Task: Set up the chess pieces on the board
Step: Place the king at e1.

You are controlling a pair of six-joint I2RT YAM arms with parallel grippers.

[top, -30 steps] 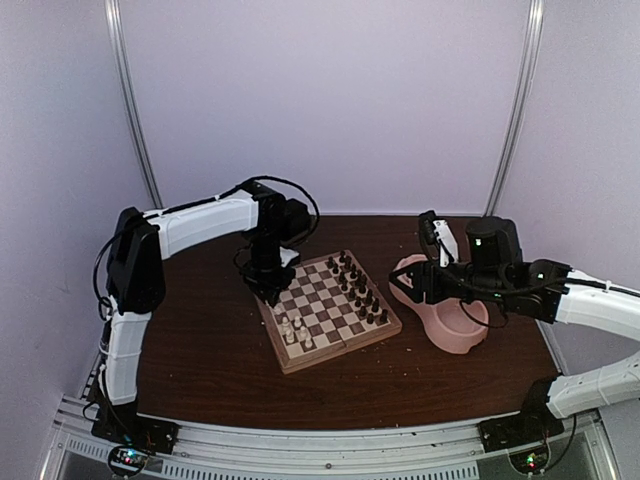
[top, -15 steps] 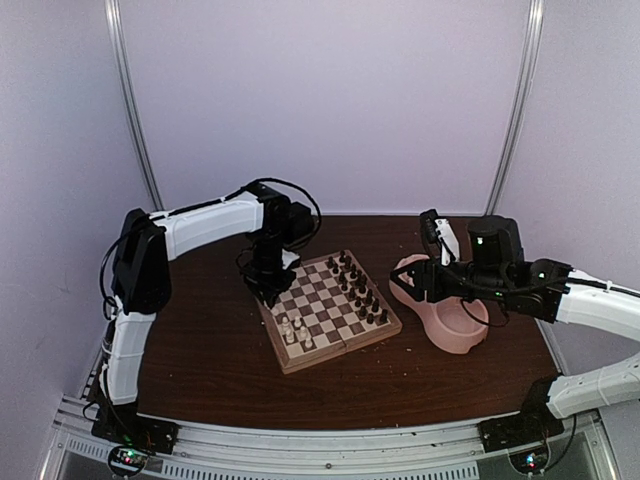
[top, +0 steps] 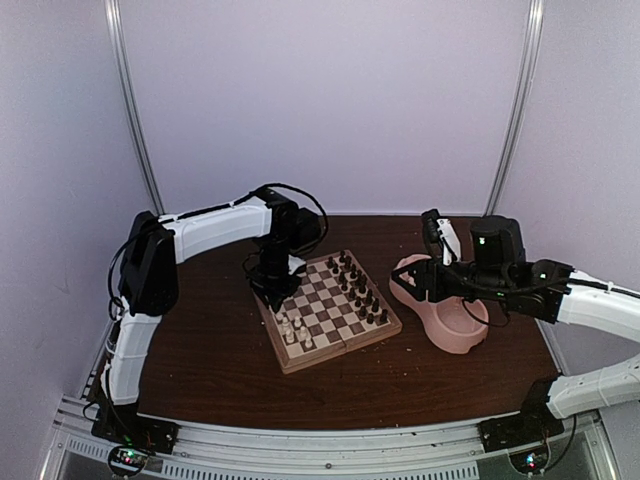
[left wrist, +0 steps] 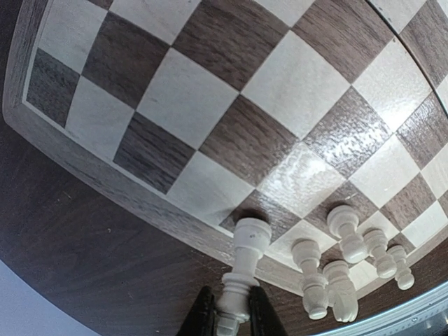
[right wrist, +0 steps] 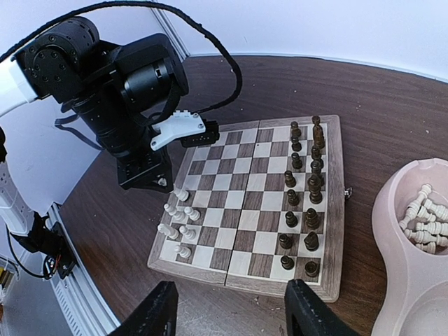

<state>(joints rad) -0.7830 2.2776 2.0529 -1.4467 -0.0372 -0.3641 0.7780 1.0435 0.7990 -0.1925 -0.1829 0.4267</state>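
My left gripper (left wrist: 227, 320) is shut on a cream-white chess piece (left wrist: 248, 241). The piece's base is at a dark square in the board's (left wrist: 210, 133) edge row; I cannot tell whether it touches. Several white pieces (left wrist: 350, 241) stand just to its right. From above, the left gripper (top: 272, 284) hangs over the board's (top: 335, 305) far-left corner, with white pieces (top: 295, 328) near the left edge. The right gripper (right wrist: 234, 311) is open and empty, hovering by the pink bowl, right of the board. More white pieces (right wrist: 423, 224) lie in the pink bowl's compartment.
Dark pieces (top: 360, 285) fill two rows on the board's right side. The pink double bowl (top: 455, 335) sits right of the board, under the right arm. The left arm's black wrist (right wrist: 133, 91) looms over the board's far-left corner.
The left arm has lowered slightly, still holding the white piece. The right arm has stayed put.
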